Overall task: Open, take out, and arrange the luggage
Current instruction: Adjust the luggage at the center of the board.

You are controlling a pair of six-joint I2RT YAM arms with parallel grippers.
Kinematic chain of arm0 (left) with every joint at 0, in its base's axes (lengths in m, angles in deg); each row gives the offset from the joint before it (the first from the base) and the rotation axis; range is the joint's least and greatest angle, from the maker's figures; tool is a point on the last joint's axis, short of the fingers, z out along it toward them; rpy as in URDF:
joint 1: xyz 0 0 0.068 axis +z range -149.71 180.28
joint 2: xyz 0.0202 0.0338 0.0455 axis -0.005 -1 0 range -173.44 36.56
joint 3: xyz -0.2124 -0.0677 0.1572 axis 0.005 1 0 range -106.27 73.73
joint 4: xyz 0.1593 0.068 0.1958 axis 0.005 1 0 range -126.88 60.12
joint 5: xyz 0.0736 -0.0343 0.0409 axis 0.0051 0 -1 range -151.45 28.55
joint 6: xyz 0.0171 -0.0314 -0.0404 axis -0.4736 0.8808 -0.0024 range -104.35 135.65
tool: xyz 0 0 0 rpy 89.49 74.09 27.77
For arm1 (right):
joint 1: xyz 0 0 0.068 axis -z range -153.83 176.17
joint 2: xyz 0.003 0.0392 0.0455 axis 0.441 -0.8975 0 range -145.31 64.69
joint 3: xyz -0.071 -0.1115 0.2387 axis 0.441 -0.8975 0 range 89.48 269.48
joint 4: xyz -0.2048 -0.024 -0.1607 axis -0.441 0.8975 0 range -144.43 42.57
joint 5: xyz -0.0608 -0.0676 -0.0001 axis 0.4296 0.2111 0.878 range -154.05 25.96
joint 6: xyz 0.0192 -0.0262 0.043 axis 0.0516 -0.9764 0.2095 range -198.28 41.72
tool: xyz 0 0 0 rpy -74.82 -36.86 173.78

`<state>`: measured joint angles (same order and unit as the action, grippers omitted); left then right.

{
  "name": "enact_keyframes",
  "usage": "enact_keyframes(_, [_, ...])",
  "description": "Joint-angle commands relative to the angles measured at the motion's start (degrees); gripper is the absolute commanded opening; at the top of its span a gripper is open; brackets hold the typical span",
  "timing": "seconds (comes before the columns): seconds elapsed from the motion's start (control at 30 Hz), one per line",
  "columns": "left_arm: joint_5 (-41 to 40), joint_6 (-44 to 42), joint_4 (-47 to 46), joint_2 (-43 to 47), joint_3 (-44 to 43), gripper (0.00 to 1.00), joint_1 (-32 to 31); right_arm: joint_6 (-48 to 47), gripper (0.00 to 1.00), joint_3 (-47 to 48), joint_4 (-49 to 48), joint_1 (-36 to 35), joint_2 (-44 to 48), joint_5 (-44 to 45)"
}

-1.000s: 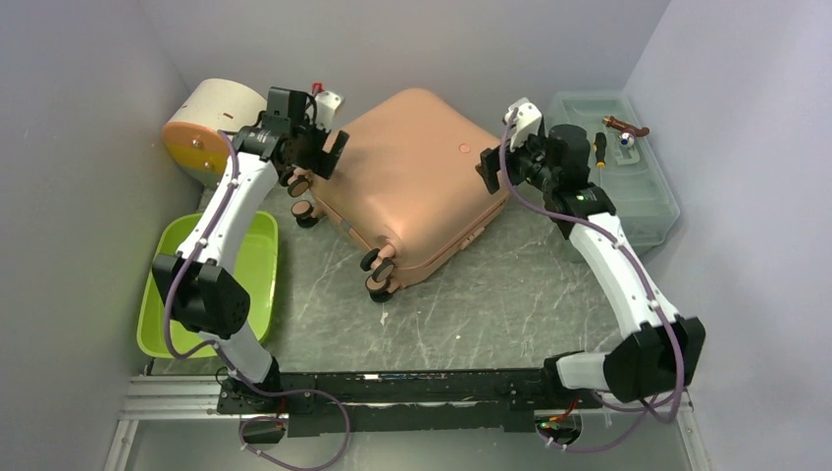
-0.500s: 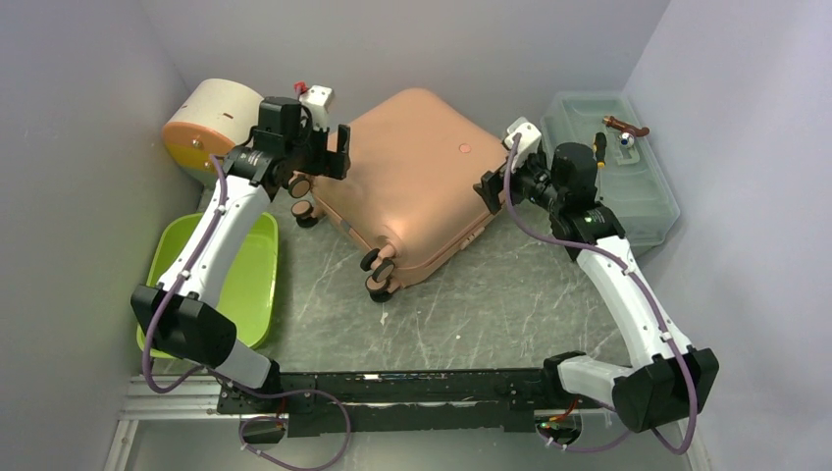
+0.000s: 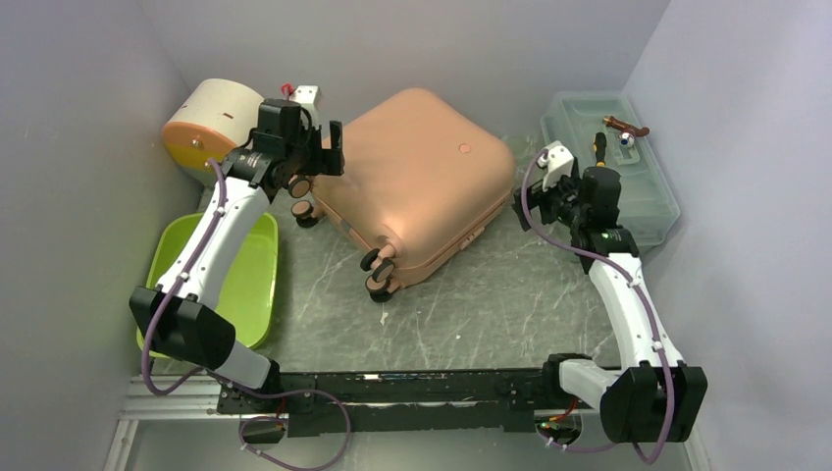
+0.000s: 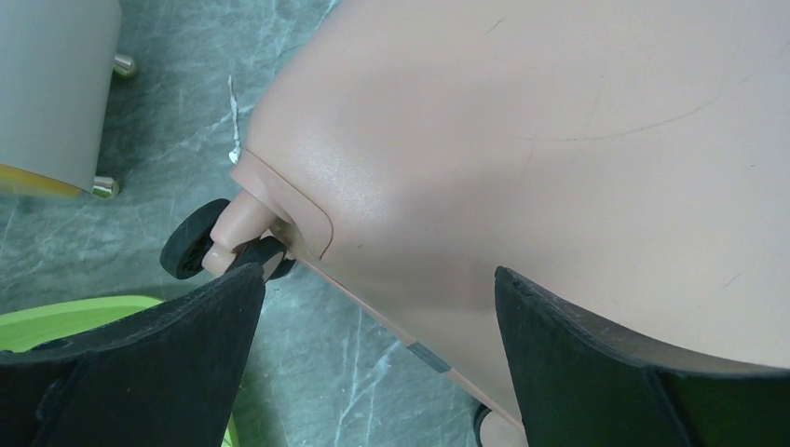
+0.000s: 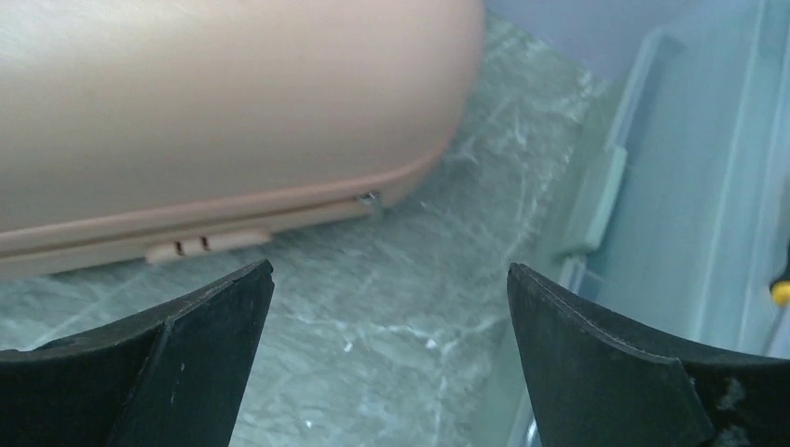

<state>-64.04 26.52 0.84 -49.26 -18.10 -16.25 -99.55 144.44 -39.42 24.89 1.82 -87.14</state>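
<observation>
We see the luggage (image 3: pixel 417 182) lying closed on the counter (image 3: pixel 471 304), wheels toward us. Our left gripper (image 4: pixel 377 279) gapes wide over its wheeled corner. Our right gripper (image 5: pixel 389 270) gapes wide between its seam side and the toolbox (image 3: pixel 655 218), which bears a screwdriver (image 3: pixel 599 149).

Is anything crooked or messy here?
The luggage lies flat and closed, turned crooked to the edges of the table, with its wheels sticking out sideways. A screwdriver and other small bits lie loose on top of the toolbox. Nothing looks spilled or broken.
</observation>
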Motion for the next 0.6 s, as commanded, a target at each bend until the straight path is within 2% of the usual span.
enact_keyframes(0.0, [-1.0,0.8,1.0,-1.2,-0.6,1.00,0.0,-2.4,1.00,-2.8,-2.4,4.6,1.6,-1.7])
enact_keyframes(0.2, [2.0,-4.4,-1.6,1.8,6.9,0.99,0.1,-3.8,0.94,-9.2,-9.9,5.8,1.2,-2.5])
enact_keyframes(0.37, [3.3,-5.7,-4.0,5.4,14.3,1.00,0.3,-5.0,0.90,-14.5,-18.6,5.6,-0.3,-9.1])
enact_keyframes(0.57, [9.5,-6.1,-9.6,11.0,21.8,0.99,0.6,-2.6,0.83,-13.0,-24.7,2.8,-9.9,-8.2])
